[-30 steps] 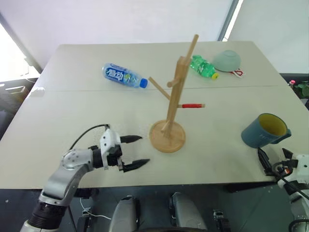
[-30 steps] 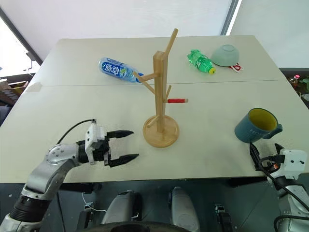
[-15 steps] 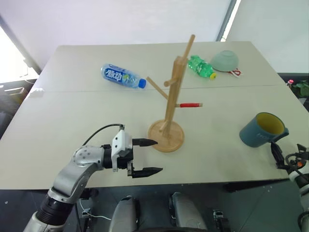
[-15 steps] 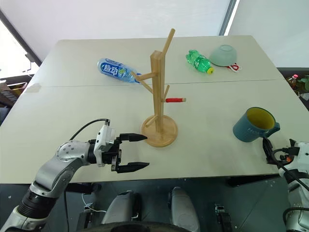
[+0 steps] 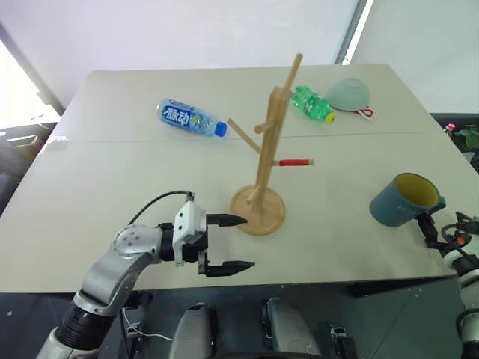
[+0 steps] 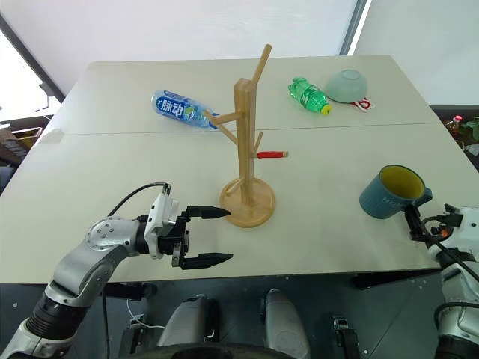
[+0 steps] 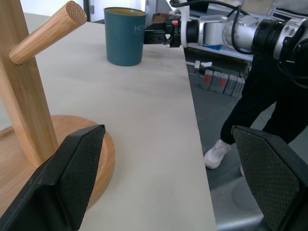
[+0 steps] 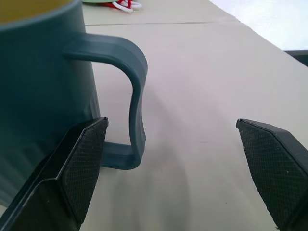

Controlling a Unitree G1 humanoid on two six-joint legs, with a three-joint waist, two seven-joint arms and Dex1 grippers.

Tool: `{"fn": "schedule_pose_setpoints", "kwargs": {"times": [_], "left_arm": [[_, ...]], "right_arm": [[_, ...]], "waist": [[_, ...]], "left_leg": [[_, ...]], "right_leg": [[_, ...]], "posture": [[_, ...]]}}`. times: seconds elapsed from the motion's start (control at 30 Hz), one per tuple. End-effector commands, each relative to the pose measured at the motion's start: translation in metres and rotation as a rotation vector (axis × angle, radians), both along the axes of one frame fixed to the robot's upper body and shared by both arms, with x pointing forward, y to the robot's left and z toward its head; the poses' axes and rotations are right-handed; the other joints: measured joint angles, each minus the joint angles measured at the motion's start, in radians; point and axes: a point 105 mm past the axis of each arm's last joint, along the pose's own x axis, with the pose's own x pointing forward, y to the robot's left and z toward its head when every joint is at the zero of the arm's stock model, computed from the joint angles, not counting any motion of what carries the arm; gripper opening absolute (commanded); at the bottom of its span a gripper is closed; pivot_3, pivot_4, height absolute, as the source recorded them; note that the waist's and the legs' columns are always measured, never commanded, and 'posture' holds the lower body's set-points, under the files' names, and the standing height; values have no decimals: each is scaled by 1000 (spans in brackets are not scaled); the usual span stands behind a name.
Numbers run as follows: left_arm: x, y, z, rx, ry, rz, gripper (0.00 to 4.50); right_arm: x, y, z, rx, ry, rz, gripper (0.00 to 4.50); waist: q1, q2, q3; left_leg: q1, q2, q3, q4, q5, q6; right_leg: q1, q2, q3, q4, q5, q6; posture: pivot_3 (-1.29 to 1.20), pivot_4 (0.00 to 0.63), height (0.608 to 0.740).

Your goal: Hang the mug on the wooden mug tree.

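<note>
Two grippers, one mug: your right arm is sitting far nearer the target.

You are looking at the mug point(image 6: 391, 192) standing upright near the table's point(image 6: 112, 97) right front edge, handle point(image 8: 126, 96) turned toward your right gripper point(image 8: 175, 159), whose fingers are spread wide and empty, one beside the handle. The mug is standing just ahead of it; the wooden mug tree point(image 6: 249, 142) is standing well to the mug's left, post leaning, red-tipped peg point(image 6: 272, 155) pointing mugward. Your left gripper point(image 6: 215, 236) is hovering open beside the tree's base. Pale lettering on the mug is showing "HO…"; the blue bottle point(image 6: 182, 109) is carrying Chinese characters.
</note>
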Motion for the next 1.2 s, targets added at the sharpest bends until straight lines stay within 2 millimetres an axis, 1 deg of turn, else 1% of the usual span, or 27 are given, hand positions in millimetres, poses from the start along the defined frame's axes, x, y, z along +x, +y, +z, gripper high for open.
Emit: {"fn": "schedule_pose_setpoints", "kwargs": {"times": [0.03,0.1,0.13,0.2,0.3,0.33,0.43,0.5,0.6,0.63,0.7,0.73,0.77,0.83,0.9,1.07,1.2], "left_arm": [[-4,-2,8,-17,-35,-14,4500],[-3,-2,8,-16,-36,-6,4500],[-3,-1,8,-16,-37,-2,4500],[-2,-1,8,-14,-37,4,4500],[-2,0,8,-13,-36,10,4500],[-1,0,8,-12,-35,10,4500],[0,1,7,-8,-36,14,4500],[3,3,6,-1,-37,22,4500],[9,7,3,8,-40,36,4500],[11,9,3,9,-42,46,4500],[19,15,2,6,-43,74,4500],[24,17,2,1,-44,88,4500],[28,19,3,-6,-44,100,4500],[34,22,4,-15,-46,110,4500],[37,25,6,-17,-52,111,4500],[47,32,18,-43,-77,135,4500],[50,38,28,-52,-94,147,4500]], "right_arm": [[6,-1,9,2,-17,42,4191],[8,0,6,26,-11,65,3558],[10,2,5,36,-13,82,3107],[11,4,5,56,-19,107,2063],[14,10,4,78,-23,145,651],[14,12,5,80,-28,156,41],[13,20,11,57,-37,195,10],[11,35,17,-36,-10,267,10],[6,63,33,-225,14,398,10],[5,76,40,-303,16,457,10],[0,113,59,-490,7,613,10],[-2,127,69,-558,-6,668,10],[-3,140,79,-615,-22,710,10],[-4,155,92,-711,-32,770,10],[-4,165,99,-788,-34,816,10],[1,187,122,-875,-97,887,10],[5,196,130,-908,-113,920,10]], "waist": [[-1,0,0],[-1,0,0],[0,0,0],[0,0,0],[0,0,0],[0,0,0],[1,0,0],[2,1,0],[2,1,0],[1,2,0],[-2,3,0],[-3,3,0],[-4,2,1],[-1,1,1],[2,0,1],[4,-3,2],[4,-3,2]], "left_leg": [[0,0,0,0,0,0],[0,0,0,1,0,0],[0,0,0,1,0,0],[0,0,0,1,0,0],[0,0,0,1,0,0],[0,0,0,1,0,0],[0,0,0,2,0,0],[0,0,-1,2,0,0],[0,0,-1,2,0,0],[0,0,-1,2,0,0],[0,0,-1,4,0,0],[0,0,-1,4,0,0],[0,0,-1,5,0,0],[0,0,-3,6,0,0],[0,0,-4,7,0,0],[-2,0,-3,7,0,0],[-2,0,-4,7,0,0]], "right_leg": [[0,0,0,0,0,0],[0,0,0,0,0,0],[0,0,0,0,0,0],[1,0,0,0,0,0],[1,0,0,0,0,0],[1,0,0,0,0,0],[1,0,0,1,0,0],[1,0,0,1,0,0],[1,0,0,1,0,0],[1,0,0,2,0,0],[0,0,0,3,0,1],[0,0,0,3,0,1],[0,1,0,4,-1,2],[1,2,-1,4,-2,3],[1,2,-2,4,-2,3],[2,0,-1,2,0,0],[2,0,-2,2,0,1]], "posture": [[0,150,740],[0,150,740],[0,150,740],[0,150,740],[0,150,740],[0,150,740],[0,150,740],[0,150,740],[0,150,740],[0,150,740],[0,150,740],[0,150,740],[0,150,740],[0,150,740],[0,150,740],[0,150,740],[0,150,740]]}}
